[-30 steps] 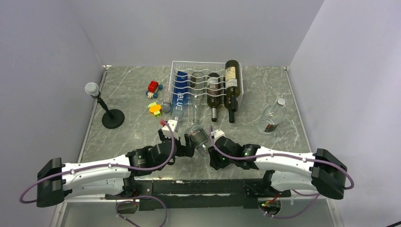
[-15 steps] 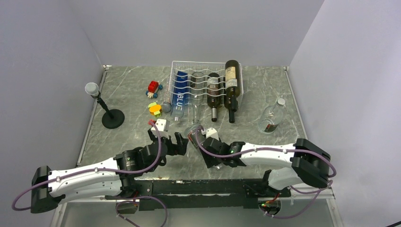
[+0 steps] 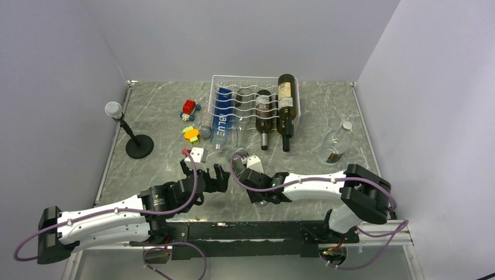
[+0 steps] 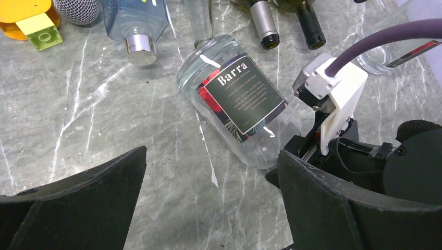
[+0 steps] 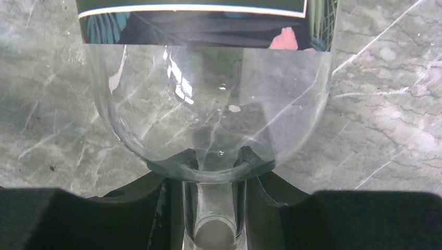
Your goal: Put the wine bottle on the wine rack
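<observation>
The Barra bottle [image 4: 237, 101] seems clamped by its neck in the right gripper [image 5: 213, 200], the left gripper [image 4: 208, 208] spread wide; slick glass could be dropped.

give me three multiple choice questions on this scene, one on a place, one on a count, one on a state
1. Where does the Barra bottle lie?
A. in a groove of the wine rack
B. on the table, short of the rack
C. upright by the back wall

2. How many dark bottles rest on the wine rack?
A. three
B. four
C. none

3. The left end effector is:
A. shut tight
B. open and empty
C. shut on the Barra bottle

Answers: 1 B, it lies on its side on the marble top; 2 A, three dark bottles rest on the right-hand side; 3 B, its fingers stand wide apart with nothing between them.
</observation>
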